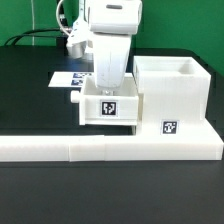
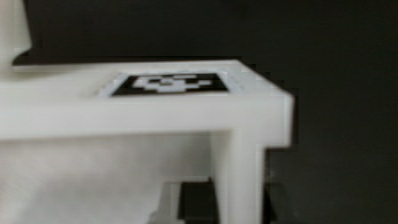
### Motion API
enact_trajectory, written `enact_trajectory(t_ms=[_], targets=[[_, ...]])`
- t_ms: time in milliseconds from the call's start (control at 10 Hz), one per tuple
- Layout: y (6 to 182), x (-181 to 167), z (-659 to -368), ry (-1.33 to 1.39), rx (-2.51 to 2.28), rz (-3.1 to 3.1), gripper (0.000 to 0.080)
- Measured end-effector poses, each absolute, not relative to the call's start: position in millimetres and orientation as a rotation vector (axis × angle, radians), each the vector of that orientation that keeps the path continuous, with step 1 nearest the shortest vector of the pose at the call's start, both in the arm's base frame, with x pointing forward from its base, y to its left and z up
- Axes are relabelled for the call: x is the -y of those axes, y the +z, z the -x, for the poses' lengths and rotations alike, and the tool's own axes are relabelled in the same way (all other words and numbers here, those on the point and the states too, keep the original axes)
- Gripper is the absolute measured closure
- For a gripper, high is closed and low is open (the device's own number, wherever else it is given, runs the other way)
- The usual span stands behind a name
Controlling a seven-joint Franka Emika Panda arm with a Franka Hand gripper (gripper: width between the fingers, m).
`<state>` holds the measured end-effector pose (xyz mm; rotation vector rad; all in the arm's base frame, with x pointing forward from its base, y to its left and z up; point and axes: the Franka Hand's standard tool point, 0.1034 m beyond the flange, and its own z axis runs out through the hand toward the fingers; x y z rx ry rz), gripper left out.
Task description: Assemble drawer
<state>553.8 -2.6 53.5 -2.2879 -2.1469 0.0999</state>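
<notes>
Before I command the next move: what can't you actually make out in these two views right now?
- Hand: in the exterior view the arm's own body and the small tray cover it, so open or shut is unknown there; only its fingertips show in the wrist view.
- Second tray: not visible in either view.
- Marker board: only its right end may be hidden behind the arm in the exterior view.
- Wrist view: blurred; only a white part with a tag and the fingertips show.

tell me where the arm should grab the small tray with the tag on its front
Probably by one thin side wall of the small tray, coming straight down from above. It sits upright with its top open, so a wall edge fits between two fingers. The housing stands close on the exterior view's right and the border bar in front, so side approaches look cramped.
</notes>
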Motion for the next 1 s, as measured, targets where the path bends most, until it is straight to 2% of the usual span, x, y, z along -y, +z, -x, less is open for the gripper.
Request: enact_trajectory(t_ms=[300, 1000], targets=[[50.3, 2.6, -551.3, 0.085, 2.136, 2.303, 0.0761], [56.3, 2.2, -554.3, 0.081, 2.14, 2.308, 0.0761]])
